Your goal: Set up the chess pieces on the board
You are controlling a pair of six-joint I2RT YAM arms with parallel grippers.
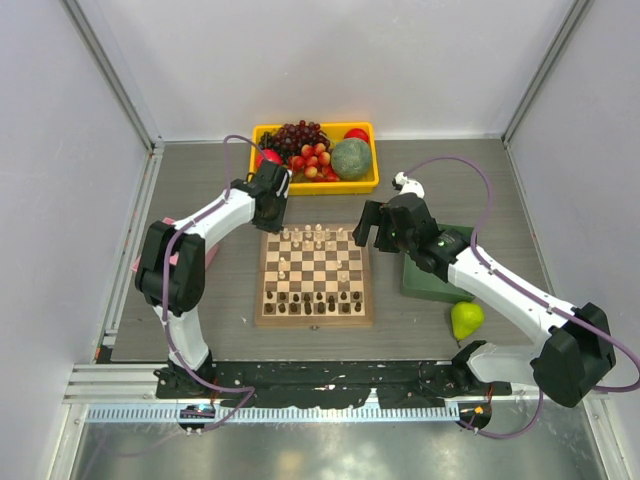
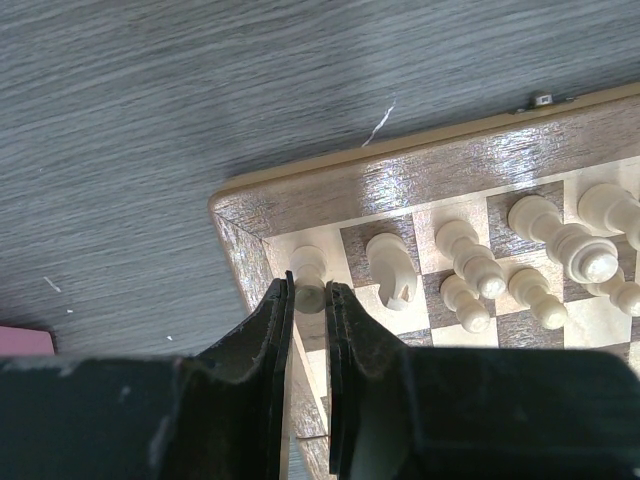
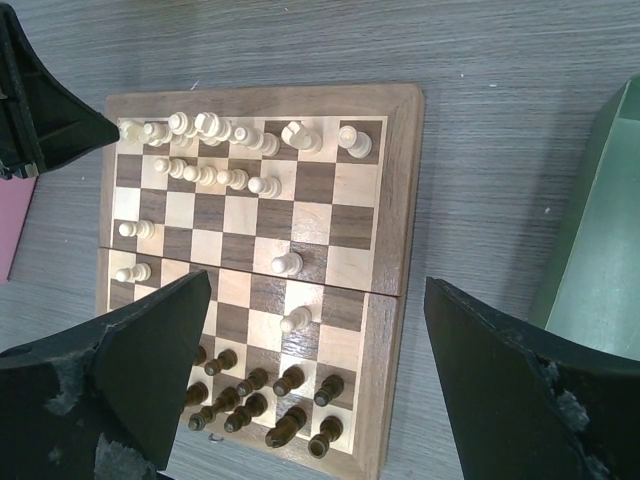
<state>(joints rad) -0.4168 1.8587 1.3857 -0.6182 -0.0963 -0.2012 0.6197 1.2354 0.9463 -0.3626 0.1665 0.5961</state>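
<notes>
The board (image 1: 314, 318) lies in the middle of the table. Cream-white chess pieces (image 1: 315, 238) fill its far rows and dark brown ones (image 1: 315, 298) its near rows. Four white pawns (image 3: 287, 264) stand loose in the middle rows. My left gripper (image 1: 272, 226) is at the board's far left corner. In the left wrist view its jaws (image 2: 310, 290) are shut on a white piece (image 2: 308, 268) that stands on the corner square. My right gripper (image 3: 318, 285) is wide open and empty above the board's far right corner.
A yellow tray (image 1: 262, 135) of fruit stands behind the board. A green tray (image 1: 430, 285) and a pear (image 1: 466, 318) lie to the right under my right arm. A pink tray (image 2: 25, 340) lies left of the board.
</notes>
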